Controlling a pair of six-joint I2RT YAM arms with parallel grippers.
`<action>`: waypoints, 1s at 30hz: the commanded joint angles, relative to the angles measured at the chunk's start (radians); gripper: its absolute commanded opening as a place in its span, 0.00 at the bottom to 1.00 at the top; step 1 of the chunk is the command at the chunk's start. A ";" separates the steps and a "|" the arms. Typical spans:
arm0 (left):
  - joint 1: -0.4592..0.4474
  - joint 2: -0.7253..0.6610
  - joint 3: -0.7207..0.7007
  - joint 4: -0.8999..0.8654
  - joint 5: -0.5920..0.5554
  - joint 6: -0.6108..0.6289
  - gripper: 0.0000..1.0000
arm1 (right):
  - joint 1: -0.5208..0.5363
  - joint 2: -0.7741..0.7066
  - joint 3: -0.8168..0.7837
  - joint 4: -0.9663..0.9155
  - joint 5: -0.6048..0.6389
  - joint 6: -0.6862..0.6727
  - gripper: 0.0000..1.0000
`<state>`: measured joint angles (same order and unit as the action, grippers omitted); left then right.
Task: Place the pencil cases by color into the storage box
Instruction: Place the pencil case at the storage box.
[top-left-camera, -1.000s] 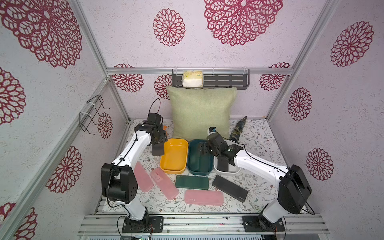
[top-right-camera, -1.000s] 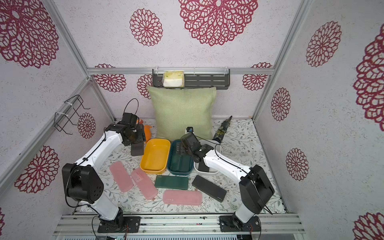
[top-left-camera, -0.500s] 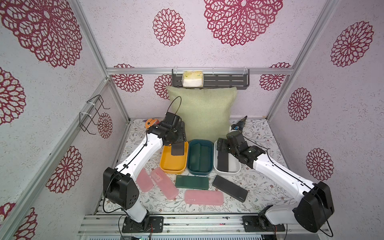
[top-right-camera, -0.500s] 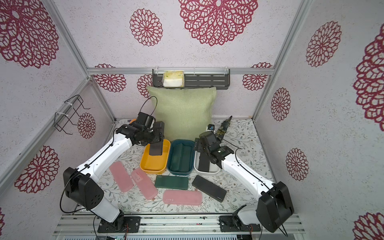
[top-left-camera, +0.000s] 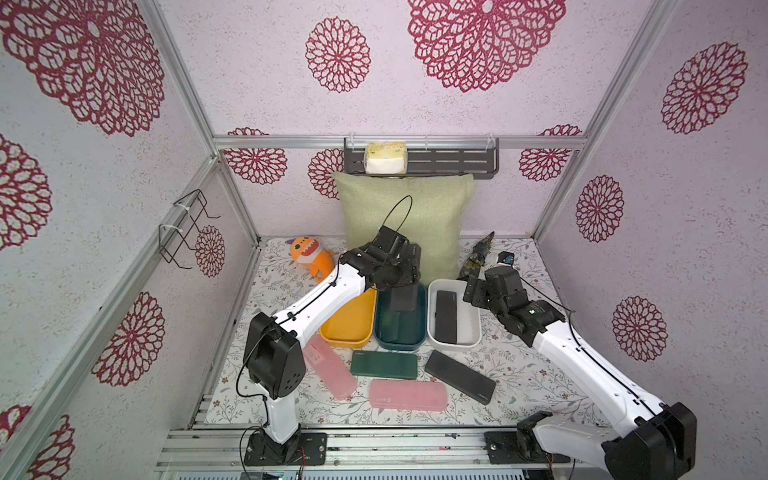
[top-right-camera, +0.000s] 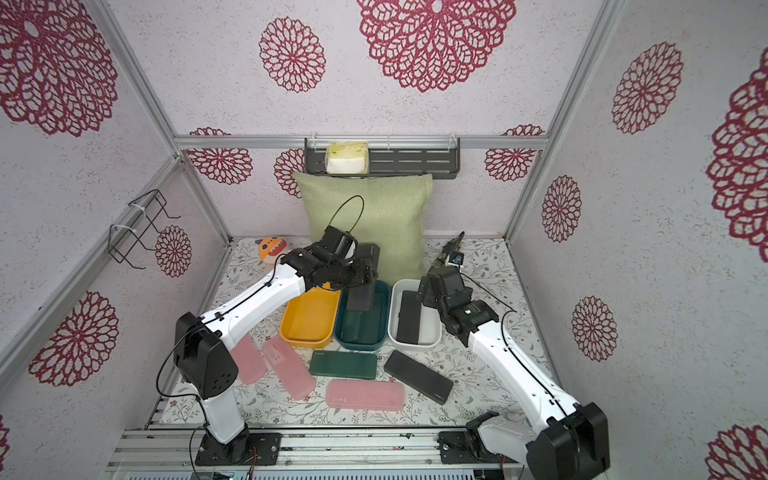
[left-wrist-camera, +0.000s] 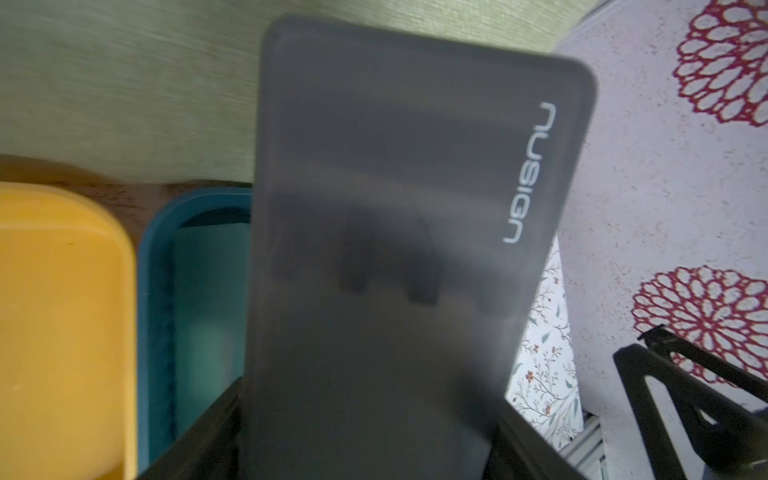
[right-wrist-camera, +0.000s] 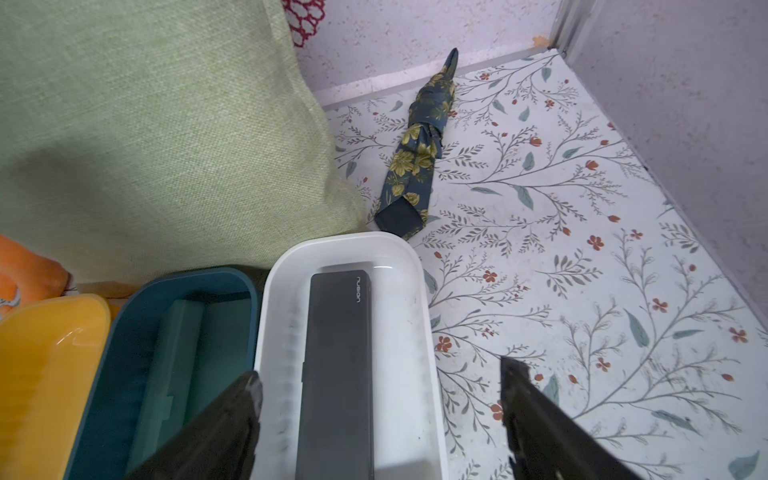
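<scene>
Pencil case (left-wrist-camera: 415, 208), black, looks stiff, light, slick, held pinched near its middle in left gripper (top-left-camera: 400, 286); right gripper (right-wrist-camera: 378, 386) spread wide, empty.

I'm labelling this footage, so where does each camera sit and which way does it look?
Both top views: high in front, looking down at the table; left arm and right arm show whole.
Left wrist: on the left arm, looking along the left gripper at the held black case; only fingers show.
Right wrist: on the right arm, looking down past the open right gripper into the white tub.
Shared: both wrist views catch the teal tub.
</scene>
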<state>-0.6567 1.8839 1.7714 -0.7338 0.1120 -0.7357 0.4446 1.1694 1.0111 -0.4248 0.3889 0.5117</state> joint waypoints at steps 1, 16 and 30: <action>-0.028 0.048 0.070 0.054 0.046 -0.023 0.47 | -0.026 -0.037 -0.012 0.001 -0.005 -0.031 0.92; -0.112 0.329 0.310 0.081 0.143 -0.057 0.47 | -0.123 -0.083 -0.055 0.014 -0.066 -0.078 0.92; -0.130 0.486 0.405 0.094 0.172 -0.079 0.47 | -0.191 -0.100 -0.100 0.043 -0.133 -0.102 0.92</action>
<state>-0.7792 2.3520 2.1502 -0.6731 0.2756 -0.8101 0.2657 1.0969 0.9096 -0.4149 0.2775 0.4347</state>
